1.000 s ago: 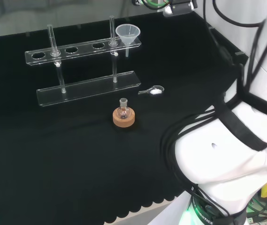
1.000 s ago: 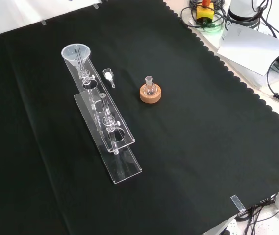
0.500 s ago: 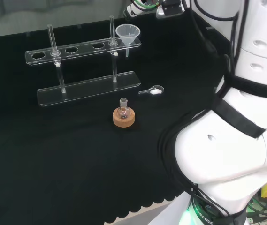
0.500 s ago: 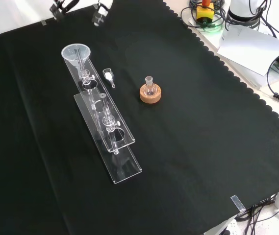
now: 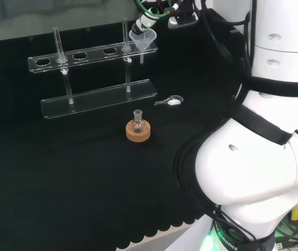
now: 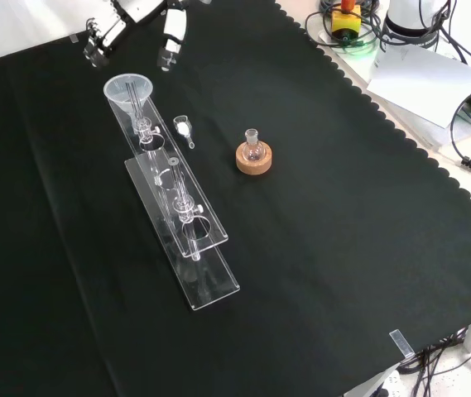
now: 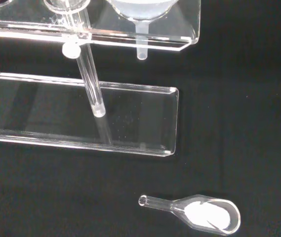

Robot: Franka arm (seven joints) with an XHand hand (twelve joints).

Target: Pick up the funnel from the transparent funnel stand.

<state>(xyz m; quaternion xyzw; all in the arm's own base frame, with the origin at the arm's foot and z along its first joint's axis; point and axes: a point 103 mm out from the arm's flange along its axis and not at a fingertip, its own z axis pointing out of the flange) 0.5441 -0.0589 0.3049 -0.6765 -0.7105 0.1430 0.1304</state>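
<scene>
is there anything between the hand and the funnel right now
Nothing visible. In the front view the hand hangs just beyond the funnel, fingers spread, with bare cloth between. The funnel sits in the end hole of the funnel stand.

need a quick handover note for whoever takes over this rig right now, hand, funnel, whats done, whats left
Hand: open, fingers straight, holding nothing, beside the funnel at the stand's end in the front view.
Clear plastic funnel: seated in the end hole of the transparent funnel stand.
Nearby: small glass scoop with white powder on the cloth; small round flask on a cork ring.
Done: the hand is on its way to the funnel.
Left: reach and close on the funnel, lift it out of the stand.
</scene>
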